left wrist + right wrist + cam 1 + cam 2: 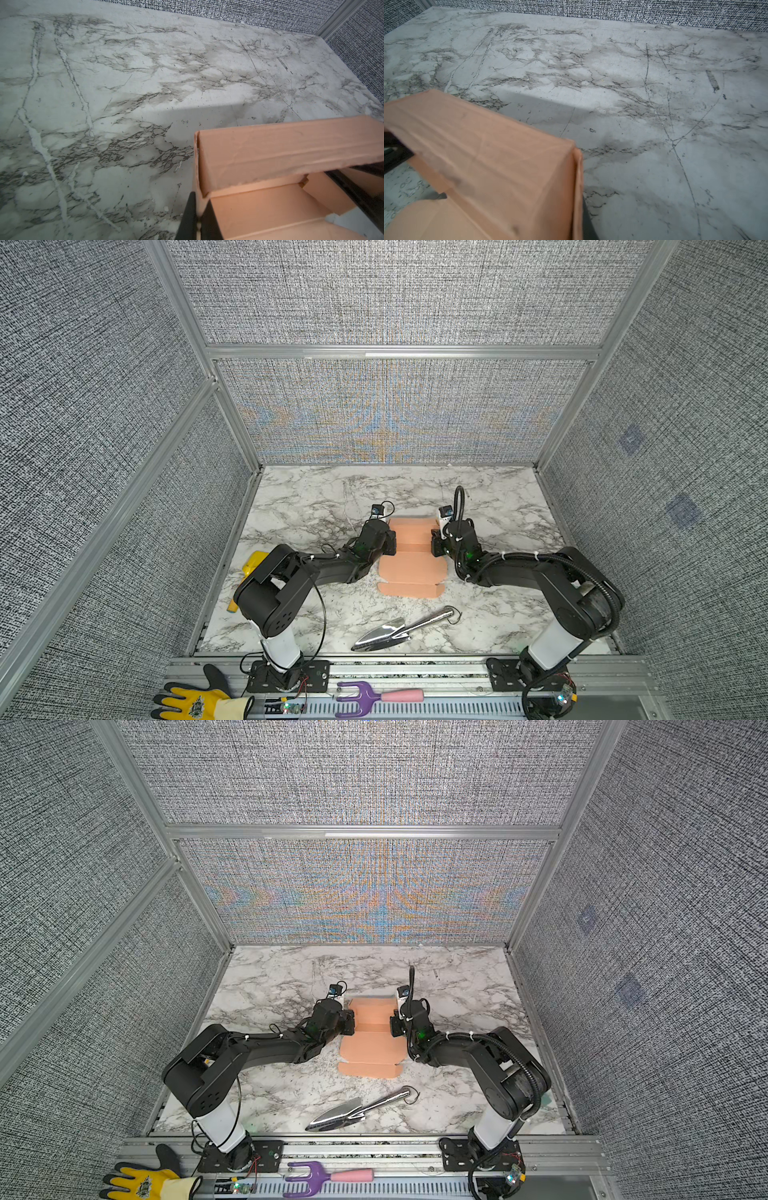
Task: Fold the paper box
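Box (411, 572) (372, 1048) sits mid table (311, 497), half folded. The far part is raised into walls and the near part lies flat on the marble, with its tab edge toward the robot. Both arms reach in from the sides, and the box is between the two grippers.

Left gripper (390, 541) (350, 1021) is at the box's left wall. In the left wrist view it (199, 197) is pinched nearly closed, with the thin wall between the two black fingers (188, 218). One finger is outside the box (270, 149) and one inside. The far flap leans over the open inside, whose floor shows below it.

Right gripper (436, 543) (395, 1025) is at the right wall, opposite the left one. It is closed down narrow. In the right wrist view one dark finger (588, 222) lies against the outside of the wall, and the other is hidden behind the cardboard. The box (488, 155) is blurred here and its corner stands upright off the table.

Metal trowel (405, 628) (361, 1108) lies on the table nearer the robot than the box, apart from it, blade pointing left. A yellow thing (254, 564) sits at the left table edge, partly under the left arm; can't tell what it is. On the front rail, off the marble, are a yellow glove (195, 701) (141, 1183) and a purple fork (357, 697) (307, 1177) with a pink handle.
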### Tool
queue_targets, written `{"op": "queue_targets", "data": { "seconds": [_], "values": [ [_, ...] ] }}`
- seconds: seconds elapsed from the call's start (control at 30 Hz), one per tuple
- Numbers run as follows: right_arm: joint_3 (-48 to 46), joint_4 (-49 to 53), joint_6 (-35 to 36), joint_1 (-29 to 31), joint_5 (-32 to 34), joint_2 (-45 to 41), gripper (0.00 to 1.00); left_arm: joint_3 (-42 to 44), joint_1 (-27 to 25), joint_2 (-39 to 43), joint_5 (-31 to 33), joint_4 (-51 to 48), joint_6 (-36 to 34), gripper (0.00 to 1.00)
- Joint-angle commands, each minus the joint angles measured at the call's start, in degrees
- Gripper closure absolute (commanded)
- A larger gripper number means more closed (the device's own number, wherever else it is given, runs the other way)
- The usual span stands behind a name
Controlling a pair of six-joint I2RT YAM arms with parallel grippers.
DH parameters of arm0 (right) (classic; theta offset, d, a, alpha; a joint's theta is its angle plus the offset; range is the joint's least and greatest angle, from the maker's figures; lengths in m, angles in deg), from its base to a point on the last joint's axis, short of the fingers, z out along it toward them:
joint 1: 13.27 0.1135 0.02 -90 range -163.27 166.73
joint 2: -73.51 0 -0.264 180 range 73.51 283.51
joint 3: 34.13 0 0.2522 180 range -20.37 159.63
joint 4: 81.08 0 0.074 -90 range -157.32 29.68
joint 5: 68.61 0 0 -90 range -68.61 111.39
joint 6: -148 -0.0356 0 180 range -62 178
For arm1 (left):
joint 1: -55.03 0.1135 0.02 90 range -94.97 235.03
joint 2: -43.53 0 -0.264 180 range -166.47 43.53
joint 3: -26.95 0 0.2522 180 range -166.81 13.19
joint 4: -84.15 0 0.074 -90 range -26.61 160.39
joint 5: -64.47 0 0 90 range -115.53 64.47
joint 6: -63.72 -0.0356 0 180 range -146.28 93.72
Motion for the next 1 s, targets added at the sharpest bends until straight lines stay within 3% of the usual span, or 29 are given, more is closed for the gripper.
{"op": "queue_targets", "data": {
  "seconds": [0.0,0.23,0.77,0.97],
  "values": [
    [0.8,0.3,-0.4,0.1,1.2,0.1,1.00,-0.3,0.0,0.3,-1.3,-2.5,0.4,1.00],
    [2.4,3.8,-1.4,0.4,4.6,0.4,1.00,-0.4,0.0,0.4,-1.6,-3.1,1.6,1.00],
    [13.4,22.2,-7.2,7.2,22.9,7.3,1.00,-4.9,-0.2,-0.8,-4.8,-7.8,3.2,1.00],
    [15.0,22.9,-7.9,7.0,20.9,6.8,1.00,-5.2,-0.2,-1.1,-4.9,-8.5,3.0,1.00]
  ]
}}
